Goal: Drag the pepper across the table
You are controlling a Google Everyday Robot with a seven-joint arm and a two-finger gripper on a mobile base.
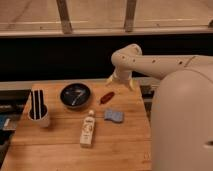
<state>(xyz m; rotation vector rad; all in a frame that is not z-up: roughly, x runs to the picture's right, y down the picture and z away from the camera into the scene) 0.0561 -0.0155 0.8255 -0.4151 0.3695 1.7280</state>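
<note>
The light-brown wooden butcher-block counter point(55, 150) carries five things. The small, slim dark-red pepper point(106, 97) lies on the far part of the counter, right of its middle. It is set at a slant, just to the right of the round black bowl point(75, 95) and apart from it.

The robot's white pincer point(120, 82) hangs over the far edge of the counter, just beyond the pepper and a little to its right, not touching it. The pincer is open. Its white arm point(155, 62) reaches in from the right, where the robot's bulky white body point(182, 125) fills the frame.

Nearer than the pepper sits a pale blue sponge-like piece point(114, 116). Left of that, a white bottle point(88, 130) lies on its side. At the left end stands a white cup point(40, 117) holding dark upright utensils.
</note>
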